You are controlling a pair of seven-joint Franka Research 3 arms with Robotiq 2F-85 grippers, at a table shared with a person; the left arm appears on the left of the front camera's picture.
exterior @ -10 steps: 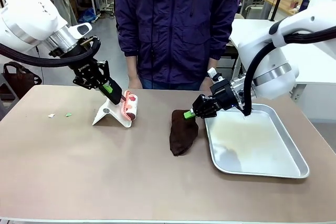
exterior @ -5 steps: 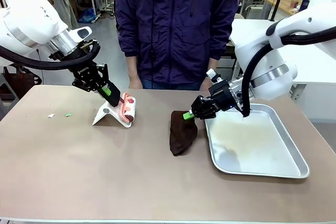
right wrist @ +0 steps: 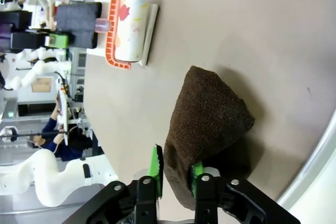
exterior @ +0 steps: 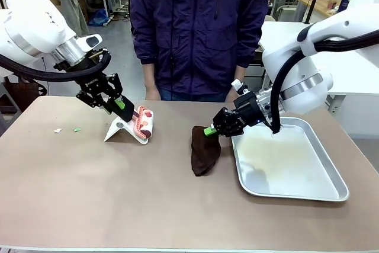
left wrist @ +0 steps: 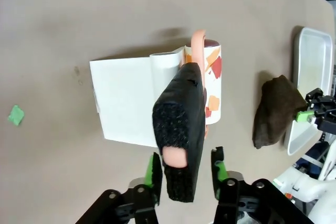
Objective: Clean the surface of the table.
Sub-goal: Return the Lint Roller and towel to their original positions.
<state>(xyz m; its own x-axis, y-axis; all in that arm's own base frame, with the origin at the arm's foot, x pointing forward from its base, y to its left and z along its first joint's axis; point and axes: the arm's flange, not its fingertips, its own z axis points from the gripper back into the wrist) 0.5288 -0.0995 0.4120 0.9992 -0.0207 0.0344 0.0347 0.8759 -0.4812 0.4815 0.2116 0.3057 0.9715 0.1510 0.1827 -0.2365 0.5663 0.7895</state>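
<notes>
The brownish-tan table [exterior: 148, 205] carries a lint roller [exterior: 144, 121] with a red-patterned roll, lying on a white sheet [exterior: 120, 130] at the back left. My left gripper [exterior: 120, 104] sits around the roller's black handle [left wrist: 178, 145]; its jaws stand open with narrow gaps on both sides of the handle. A brown cloth [exterior: 204, 152] lies bunched near the middle, its top corner between the jaws of my right gripper [exterior: 211, 130], which is part open. In the right wrist view the cloth [right wrist: 207, 114] fills the space between the green pads [right wrist: 156, 167].
A shiny metal tray [exterior: 331, 189] lies at the right, just beside the cloth. A white scrap [exterior: 58, 130] and a green scrap [exterior: 77, 129] lie at the far left. A person in a dark jacket [exterior: 198, 28] stands at the far edge.
My left gripper's jaws have opened wider around the roller handle and the arm has barely moved. The right gripper has opened without moving from the cloth.
</notes>
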